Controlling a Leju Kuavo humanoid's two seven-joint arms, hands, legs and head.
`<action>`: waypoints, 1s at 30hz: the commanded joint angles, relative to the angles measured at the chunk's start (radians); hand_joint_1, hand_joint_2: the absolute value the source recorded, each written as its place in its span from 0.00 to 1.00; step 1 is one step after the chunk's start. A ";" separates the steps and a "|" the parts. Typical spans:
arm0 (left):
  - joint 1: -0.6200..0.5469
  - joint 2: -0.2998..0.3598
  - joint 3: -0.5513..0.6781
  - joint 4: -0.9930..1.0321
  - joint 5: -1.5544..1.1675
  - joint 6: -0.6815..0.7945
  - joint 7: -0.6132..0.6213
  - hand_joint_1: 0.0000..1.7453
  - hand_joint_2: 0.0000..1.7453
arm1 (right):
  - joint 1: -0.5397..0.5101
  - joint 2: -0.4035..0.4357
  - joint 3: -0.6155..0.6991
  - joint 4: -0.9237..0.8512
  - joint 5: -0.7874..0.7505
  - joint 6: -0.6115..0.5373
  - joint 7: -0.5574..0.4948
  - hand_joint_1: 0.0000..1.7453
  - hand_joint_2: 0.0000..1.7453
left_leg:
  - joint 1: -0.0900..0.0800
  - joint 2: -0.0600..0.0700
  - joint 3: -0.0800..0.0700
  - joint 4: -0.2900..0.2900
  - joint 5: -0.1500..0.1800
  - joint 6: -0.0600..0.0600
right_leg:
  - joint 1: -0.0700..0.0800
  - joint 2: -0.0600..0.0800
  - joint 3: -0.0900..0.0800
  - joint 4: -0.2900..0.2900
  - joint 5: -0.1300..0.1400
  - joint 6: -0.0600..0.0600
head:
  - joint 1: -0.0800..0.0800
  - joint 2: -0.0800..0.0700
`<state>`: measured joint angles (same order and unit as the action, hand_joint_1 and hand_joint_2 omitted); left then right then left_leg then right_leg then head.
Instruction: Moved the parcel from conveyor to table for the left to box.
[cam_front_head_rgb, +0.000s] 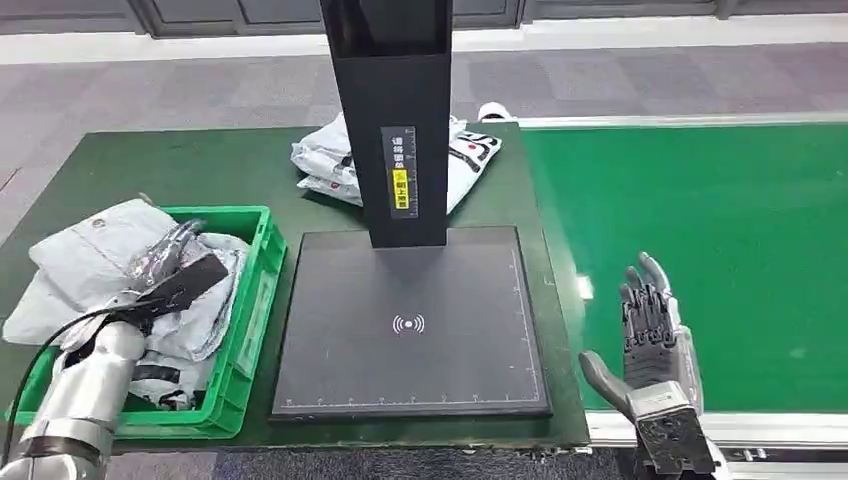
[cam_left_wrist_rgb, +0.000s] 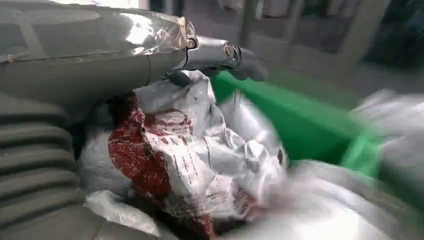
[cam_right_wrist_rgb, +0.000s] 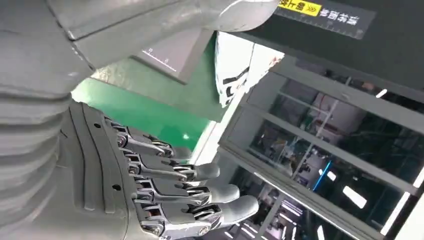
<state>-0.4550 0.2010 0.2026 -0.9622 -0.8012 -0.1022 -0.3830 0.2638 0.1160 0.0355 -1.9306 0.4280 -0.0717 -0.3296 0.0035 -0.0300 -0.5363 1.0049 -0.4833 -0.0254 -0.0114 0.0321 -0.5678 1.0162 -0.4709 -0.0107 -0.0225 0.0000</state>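
A crumpled grey parcel (cam_left_wrist_rgb: 190, 150) with red print lies against my left palm under the outstretched thumb (cam_left_wrist_rgb: 220, 52); it stays sharp while the background blurs, so the hand grips it. My left hand (cam_front_head_rgb: 175, 275) hovers over the green box (cam_front_head_rgb: 262, 270) at the table's left, with shiny grey plastic (cam_front_head_rgb: 160, 253) around its fingers. The box holds several grey parcels. My right hand (cam_front_head_rgb: 650, 340) stands open and empty over the near edge of the green conveyor (cam_front_head_rgb: 720, 250), fingers (cam_right_wrist_rgb: 200, 192) straight and apart.
A black scanner plate (cam_front_head_rgb: 410, 320) with a tall black column (cam_front_head_rgb: 395, 120) fills the middle of the dark green table (cam_front_head_rgb: 200, 170). Two white parcels (cam_front_head_rgb: 470, 160) lie behind the column. One grey parcel (cam_front_head_rgb: 85, 250) overhangs the box's left rim.
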 joint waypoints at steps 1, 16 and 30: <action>0.049 -0.097 0.078 -0.251 0.110 0.021 0.020 0.00 0.00 | -0.013 -0.001 -0.049 0.009 0.001 0.004 0.006 0.00 1.00 | 0.002 0.003 -0.005 0.002 0.000 0.001 | 0.002 -0.001 -0.003 -0.002 0.002 0.001 | 0.000 0.000; 0.023 -0.153 0.108 -0.320 0.148 0.384 0.083 0.00 0.00 | -0.030 -0.005 -0.035 0.044 0.005 -0.013 0.017 0.00 1.00 | 0.002 0.005 -0.008 0.002 0.000 0.002 | 0.001 -0.002 -0.007 -0.003 0.004 0.003 | -0.001 0.000; 0.074 -0.247 0.069 -0.460 0.389 0.475 0.016 0.00 1.00 | -0.050 0.001 -0.019 0.117 -0.026 -0.056 0.019 0.00 1.00 | 0.001 0.005 -0.008 0.003 0.000 0.002 | 0.001 -0.001 -0.007 -0.002 0.003 0.003 | -0.001 0.000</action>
<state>-0.4222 0.0725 0.2815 -1.2680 -0.8433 0.5959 -0.2088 0.2434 0.1164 0.0355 -1.9093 0.4223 -0.1087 -0.3105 0.0036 -0.0252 -0.5436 1.0075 -0.4841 -0.0234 -0.0119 0.0343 -0.5748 1.0154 -0.4680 -0.0076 -0.0232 -0.0004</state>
